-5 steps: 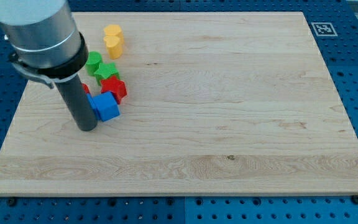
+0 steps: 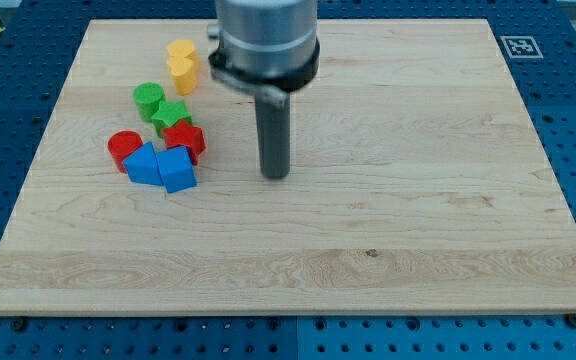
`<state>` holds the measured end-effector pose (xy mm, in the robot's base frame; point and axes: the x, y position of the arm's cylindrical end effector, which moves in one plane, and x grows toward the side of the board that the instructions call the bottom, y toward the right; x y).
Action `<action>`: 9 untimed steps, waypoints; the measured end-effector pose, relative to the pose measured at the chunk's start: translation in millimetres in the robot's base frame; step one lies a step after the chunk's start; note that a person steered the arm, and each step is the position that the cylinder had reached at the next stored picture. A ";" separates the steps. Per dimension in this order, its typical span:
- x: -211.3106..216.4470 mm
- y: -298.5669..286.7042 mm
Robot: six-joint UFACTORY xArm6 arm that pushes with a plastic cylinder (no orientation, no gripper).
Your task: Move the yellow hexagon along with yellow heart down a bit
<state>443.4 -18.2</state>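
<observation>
While my tip (image 2: 275, 176) rested on bare wood near the middle of the board (image 2: 418, 220), every block lay off to its left in the view. Farthest left of the tip sat a red cylinder (image 2: 124, 148), with two blue blocks (image 2: 161, 167) — their shapes hard to make out — pressed together just beside it, nearer the tip. Above those, a green cylinder (image 2: 149, 99) and a green star-like block (image 2: 172, 115) stood close together, and a red star-like block (image 2: 183, 139) sat just under the green one, the nearest red piece to the tip. The yellow hexagon (image 2: 181, 51) and the yellow heart (image 2: 182, 72) touched one another up and to the left of the tip — well apart from it, toward the view's top. My tip was a plain rod end; it clasped nothing and touched no block, with open wood between it and the cluster.
</observation>
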 end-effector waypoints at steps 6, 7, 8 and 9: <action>-196.7 -142.7; -190.1 -130.6; -192.8 -104.1; -190.5 -108.3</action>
<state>252.9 -126.4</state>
